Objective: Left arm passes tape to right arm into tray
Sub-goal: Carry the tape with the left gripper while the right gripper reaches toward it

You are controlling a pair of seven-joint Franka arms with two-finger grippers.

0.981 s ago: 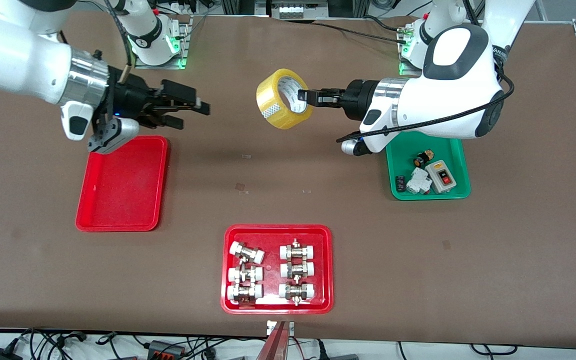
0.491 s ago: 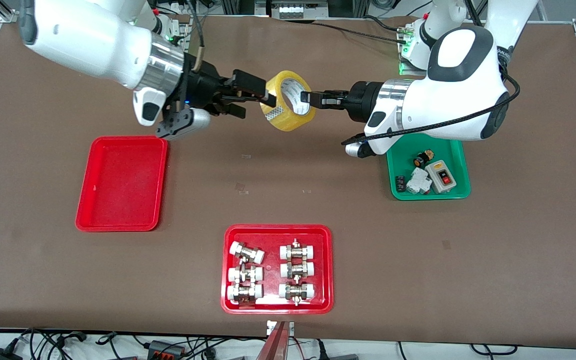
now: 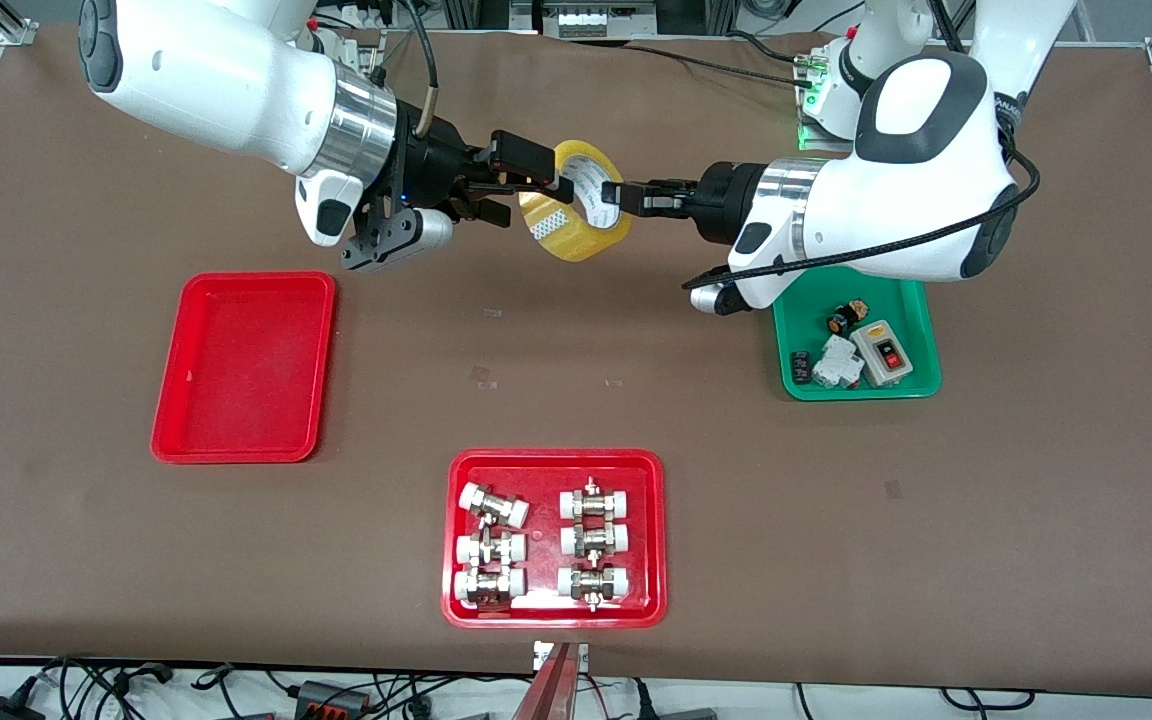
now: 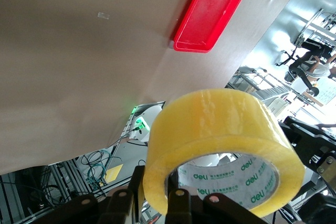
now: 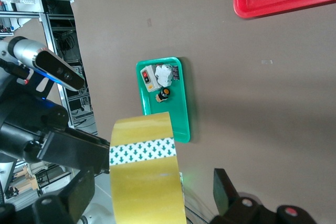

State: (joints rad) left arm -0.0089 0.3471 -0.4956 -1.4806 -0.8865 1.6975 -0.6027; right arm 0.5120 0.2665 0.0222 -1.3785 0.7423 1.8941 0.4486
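— So where was the tape (image 3: 576, 203)?

— Mid-air over the counter (image 3: 576, 400), between both arms. My left gripper (image 3: 619, 194) had its jaws clamped on the roll's wall; my right gripper (image 3: 536, 181), jaws apart, straddled the facing side. The tray (image 3: 244, 366) sat toward the right arm's end.

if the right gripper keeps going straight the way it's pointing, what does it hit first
The tape roll. The right gripper already has its open fingers around the roll's rim, and the left gripper holds the roll directly ahead, though depth is unclear.
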